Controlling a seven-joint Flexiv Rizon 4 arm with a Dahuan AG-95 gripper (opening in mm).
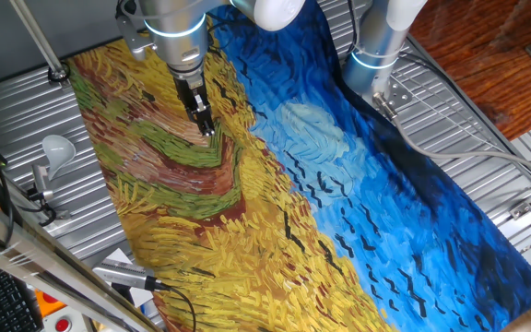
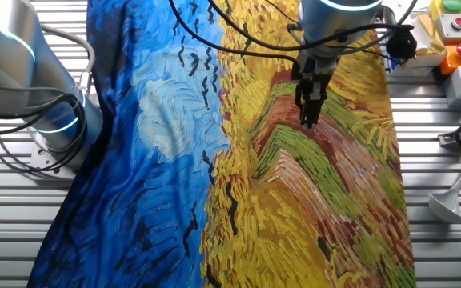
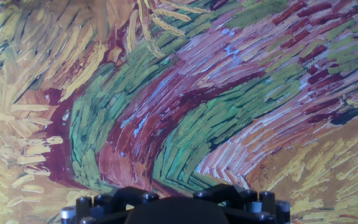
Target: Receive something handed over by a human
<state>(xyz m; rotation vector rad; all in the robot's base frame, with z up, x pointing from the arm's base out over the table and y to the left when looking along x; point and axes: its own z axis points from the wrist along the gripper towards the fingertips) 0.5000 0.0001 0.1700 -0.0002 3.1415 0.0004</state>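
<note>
My black gripper (image 1: 207, 129) hangs from the white-and-silver arm over the yellow, green and brown part of the painted cloth (image 1: 275, 212), close above it. In the other fixed view the gripper (image 2: 309, 122) points down, its two fingers spread apart with nothing between them. The hand view shows only the dark gripper body (image 3: 179, 208) at the bottom edge, with the cloth's green and red-brown strokes (image 3: 185, 118) under it. The red oval object is not in any view. The human's hand and forearm are not in view.
A second robot arm stands at the cloth's blue side (image 1: 376, 46), also seen in the other fixed view (image 2: 46, 104). A white scoop-like tool (image 1: 55, 148) and clamps lie on the ribbed metal table beside the cloth. Button boxes (image 2: 454, 48) sit at a corner.
</note>
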